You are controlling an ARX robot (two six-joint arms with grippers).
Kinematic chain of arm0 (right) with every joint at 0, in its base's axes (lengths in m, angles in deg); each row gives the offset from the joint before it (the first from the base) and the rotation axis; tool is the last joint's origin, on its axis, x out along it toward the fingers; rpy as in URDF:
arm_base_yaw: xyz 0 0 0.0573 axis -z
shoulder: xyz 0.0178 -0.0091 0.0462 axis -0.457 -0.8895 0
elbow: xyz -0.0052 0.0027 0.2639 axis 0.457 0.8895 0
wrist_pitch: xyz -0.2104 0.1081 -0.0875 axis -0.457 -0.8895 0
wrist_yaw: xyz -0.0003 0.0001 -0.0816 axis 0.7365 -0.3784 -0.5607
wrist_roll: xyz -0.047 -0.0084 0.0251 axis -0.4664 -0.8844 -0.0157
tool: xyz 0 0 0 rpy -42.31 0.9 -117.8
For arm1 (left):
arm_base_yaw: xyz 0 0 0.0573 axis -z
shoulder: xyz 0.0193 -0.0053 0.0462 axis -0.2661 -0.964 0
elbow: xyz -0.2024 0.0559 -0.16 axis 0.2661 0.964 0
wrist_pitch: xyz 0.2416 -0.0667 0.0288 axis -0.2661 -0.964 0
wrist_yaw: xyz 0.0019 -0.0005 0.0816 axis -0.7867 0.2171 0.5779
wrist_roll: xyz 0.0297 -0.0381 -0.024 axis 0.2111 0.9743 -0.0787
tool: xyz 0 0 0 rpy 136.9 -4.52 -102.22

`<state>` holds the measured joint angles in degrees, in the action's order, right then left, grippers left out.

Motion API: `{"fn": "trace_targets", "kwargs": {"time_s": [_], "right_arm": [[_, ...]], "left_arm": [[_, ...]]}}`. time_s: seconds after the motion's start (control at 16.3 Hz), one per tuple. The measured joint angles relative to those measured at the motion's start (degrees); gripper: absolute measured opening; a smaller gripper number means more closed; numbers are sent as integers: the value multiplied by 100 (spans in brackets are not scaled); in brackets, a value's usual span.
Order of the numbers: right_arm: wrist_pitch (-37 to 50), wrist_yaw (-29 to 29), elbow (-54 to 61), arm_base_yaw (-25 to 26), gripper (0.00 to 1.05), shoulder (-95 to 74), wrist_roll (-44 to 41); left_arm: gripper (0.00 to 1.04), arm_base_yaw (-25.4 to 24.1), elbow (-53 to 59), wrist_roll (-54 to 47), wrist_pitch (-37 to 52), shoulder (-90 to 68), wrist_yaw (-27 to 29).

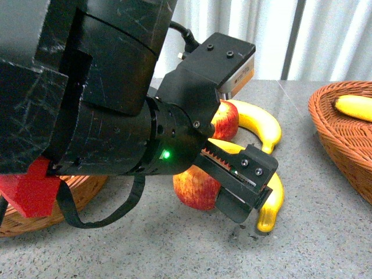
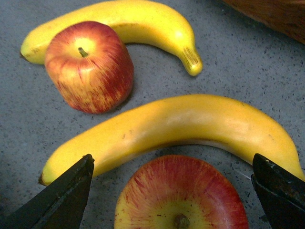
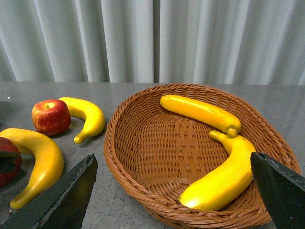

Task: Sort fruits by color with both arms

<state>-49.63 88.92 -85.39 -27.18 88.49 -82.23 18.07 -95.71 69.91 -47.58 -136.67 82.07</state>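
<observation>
My left gripper (image 1: 247, 189) hangs open low over the table, and a red apple (image 2: 181, 195) sits between its fingers (image 2: 62, 200) without touching them. Just past that apple lies a long yellow banana (image 2: 190, 124). Further on stand a second apple (image 2: 90, 67) and another banana (image 2: 133, 21). My right gripper (image 3: 172, 162) is open and empty above the near rim of a wicker basket (image 3: 143, 157). Two bananas (image 3: 200, 112) (image 3: 224, 179) lie inside that basket. The front view does not show the right arm.
A second wicker basket (image 1: 87, 189) stands at the left, mostly hidden behind my left arm. The right basket (image 1: 337, 128) sits at the table's right edge. White curtains hang behind the grey table (image 1: 174, 250).
</observation>
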Motion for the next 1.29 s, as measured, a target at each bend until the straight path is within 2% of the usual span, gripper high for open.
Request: {"fn": "trace_targets", "kwargs": {"time_s": [0.18,0.25,0.31,0.37,0.43,0.49,0.61,0.8,1.29], "right_arm": [[2,0,0,0,98,0,0],[2,0,0,0,98,0,0],[2,0,0,0,98,0,0],[0,0,0,0,98,0,0],[2,0,0,0,98,0,0],[2,0,0,0,98,0,0],[0,0,0,0,98,0,0],[2,0,0,0,98,0,0],[2,0,0,0,98,0,0]], "left_arm": [[98,0,15,9,-96,-85,-17],[70,-24,2,44,-186,-87,-79],[64,-90,-68,203,-348,-9,-116],[64,-468,-284,833,-87,656,264],[63,-1318,-437,1816,-387,1338,732],[63,-1729,-229,2352,-476,1384,715],[63,-2061,160,2739,-520,1451,728],[63,-2328,566,2830,-323,1521,850],[63,-2437,852,2846,-170,1224,881]]}}
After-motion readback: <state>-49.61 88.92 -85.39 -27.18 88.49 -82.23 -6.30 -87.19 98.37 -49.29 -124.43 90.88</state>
